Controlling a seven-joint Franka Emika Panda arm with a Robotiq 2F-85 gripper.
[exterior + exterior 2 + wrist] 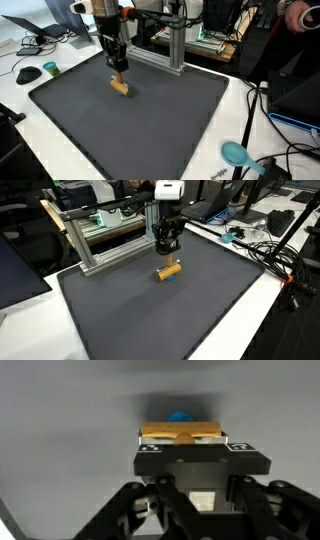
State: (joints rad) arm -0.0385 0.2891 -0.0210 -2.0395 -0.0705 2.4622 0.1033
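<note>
A wooden roller with a handle is held in the gripper, above a blue lump on the dark mat (150,130) that covers the counter (20,85). In both exterior views it sits in the upper middle part of the frame, near the far edge of the mat; it shows also at (168,272), with the blue lump beneath it.

The end effector (118,68) hangs straight above the roller, pointing down, and its tips hold it by the handle. In the wrist view the end effector (182,444) fills the lower half of the frame, and the roller (180,430) lies across, just beyond the fingertips, with the blue lump (180,417) visible above it. The fingers seem to stand apart, on both sides of the handle, and press on it.

Behind the arm stands a metal frame (105,240). A teal round thing (235,153) lies on the counter at the lower right of an exterior view, beside some cables (285,160).
</note>
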